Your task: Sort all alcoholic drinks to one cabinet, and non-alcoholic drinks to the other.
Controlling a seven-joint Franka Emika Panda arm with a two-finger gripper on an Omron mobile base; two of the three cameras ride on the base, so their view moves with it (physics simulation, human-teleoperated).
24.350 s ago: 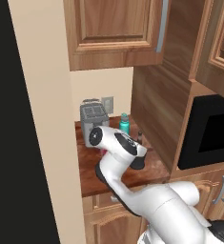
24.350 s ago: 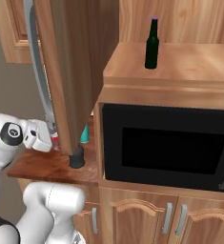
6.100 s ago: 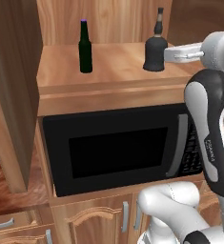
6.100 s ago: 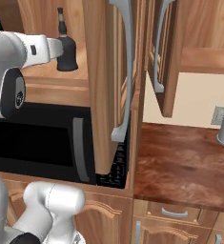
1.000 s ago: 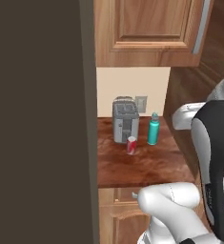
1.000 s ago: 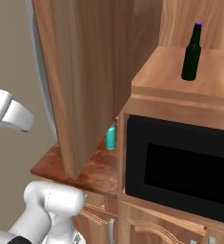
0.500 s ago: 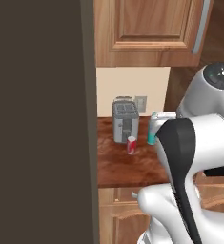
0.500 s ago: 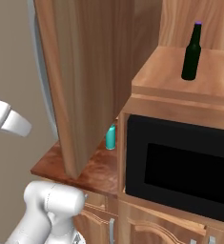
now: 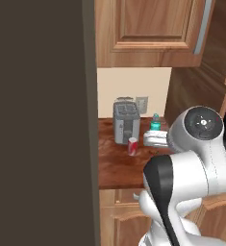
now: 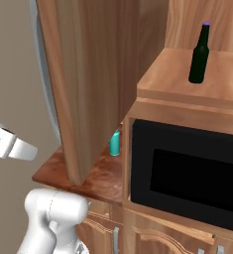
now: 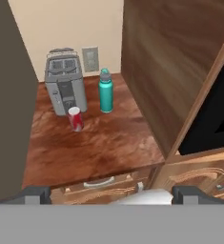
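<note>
Standing apart on the counter [image 11: 99, 147]: red can [image 11: 75, 118], teal bottle [image 11: 105, 91] (jaws released, empty).

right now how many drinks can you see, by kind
red soda can: 1
teal bottle with grey cap: 1
dark-green bottle with purple cap: 1
total: 3

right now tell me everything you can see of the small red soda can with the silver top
The small red soda can with the silver top is a short cylinder with a pale band. It stands upright on the dark wooden counter, just in front of the grey toaster, and left of the teal bottle with a grey cap. Nothing grips it.
</note>
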